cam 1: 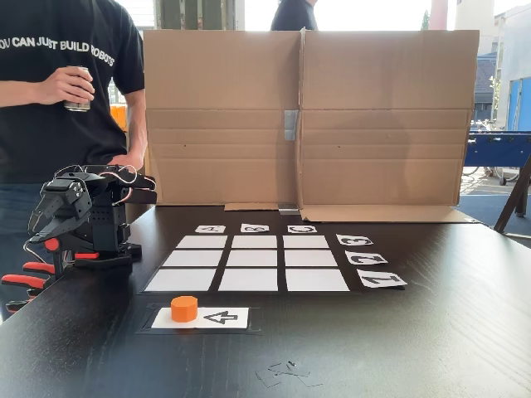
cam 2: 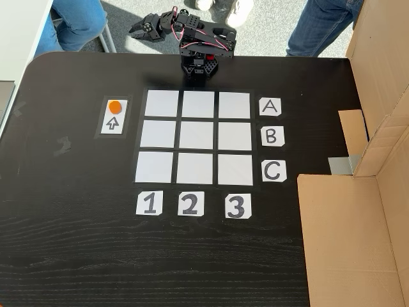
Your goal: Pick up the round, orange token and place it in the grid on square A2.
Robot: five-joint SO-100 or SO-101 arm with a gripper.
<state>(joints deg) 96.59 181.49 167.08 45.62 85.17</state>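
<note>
Black tabletop, cardboard screen behind; the token sits on the arrow strip beside the grid, well apart from my gripper — its fingers are nearly shut; I'd judge the puck light, rigid, smooth; pinch its curved sides.

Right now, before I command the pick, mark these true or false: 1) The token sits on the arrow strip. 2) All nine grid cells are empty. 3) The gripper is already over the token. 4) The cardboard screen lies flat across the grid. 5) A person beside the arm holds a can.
1) True: the token rests on the arrow strip, beside the grid.
2) True: square A2 and the other cells are bare.
3) False: the gripper is folded back near the arm's base, away from the token.
4) False: the cardboard screen stands upright beyond the grid.
5) True: a hand grips a can.
</note>
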